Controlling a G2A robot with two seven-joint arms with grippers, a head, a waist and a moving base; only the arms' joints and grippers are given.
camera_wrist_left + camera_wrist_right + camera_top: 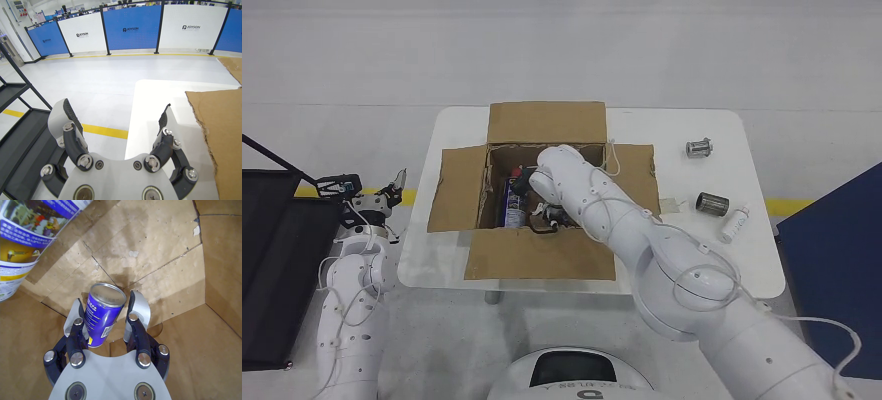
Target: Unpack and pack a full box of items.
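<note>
White table, black metal rack beside it, yellow floor line, blue-and-white barrier panels

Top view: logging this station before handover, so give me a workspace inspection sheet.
Surface: white table.
Job's things: open cardboard box; blue can and printed canister inside; metal tins and white bottle on the table.
Clutter: small pale scrap by a flap.
Grippers: left gripper open, empty, beside the table; right gripper in the box around the blue can.
Cables: white cable along right arm.
Surroundings: black rack, yellow floor line, fence panels.
</note>
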